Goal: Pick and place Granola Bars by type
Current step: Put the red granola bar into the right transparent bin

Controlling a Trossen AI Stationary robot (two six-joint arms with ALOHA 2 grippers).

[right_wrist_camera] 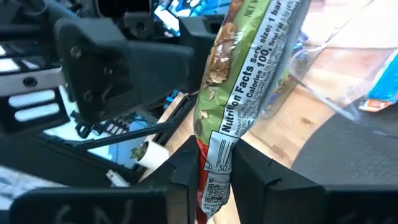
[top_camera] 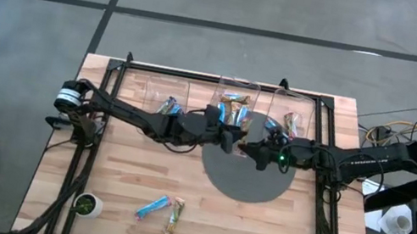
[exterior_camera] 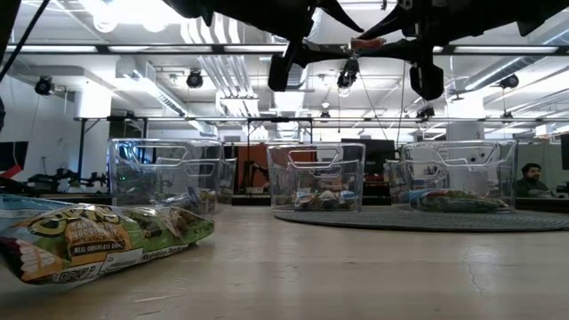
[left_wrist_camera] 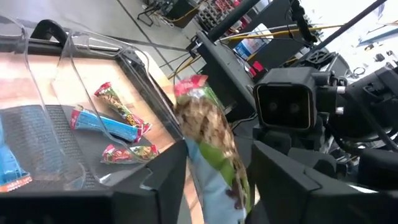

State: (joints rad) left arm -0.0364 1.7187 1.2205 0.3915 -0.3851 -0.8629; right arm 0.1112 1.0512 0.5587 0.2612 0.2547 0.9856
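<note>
My two grippers meet above the table's far middle, by the clear bins: the left gripper (top_camera: 229,138) (left_wrist_camera: 217,196) and the right gripper (top_camera: 258,150) (right_wrist_camera: 214,174). Each wrist view shows a tan-green granola bar (left_wrist_camera: 208,134) (right_wrist_camera: 245,81) between that arm's own fingers. I cannot tell whether this is one bar or two. A blue bar (top_camera: 151,207) and a tan-green bar (top_camera: 174,217) lie flat on the near table. More bars lie in the bins (top_camera: 236,98). The low view shows one bar close up (exterior_camera: 98,236). My left gripper is opening around a tan-green bar, its pale bluish end (left_wrist_camera: 221,180) between the two fingers. The bar runs on past the fingertips, lifted clear, and its red end (left_wrist_camera: 189,84) stands free beside the right arm. My right gripper pinches a tan-green bar by its red barcode end (right_wrist_camera: 214,158) between the two fingers. The bar runs along the fingers and beyond them, clear of the table. Its far end is outside the picture.
Three clear bins stand in a row along the far edge (top_camera: 168,93) (top_camera: 293,115). A dark round mat (top_camera: 245,179) lies before them. A small green-and-white cup (top_camera: 87,204) stands near the near left corner. A black frame (top_camera: 92,140) borders the table. A person (exterior_camera: 532,178) sits in the room behind.
</note>
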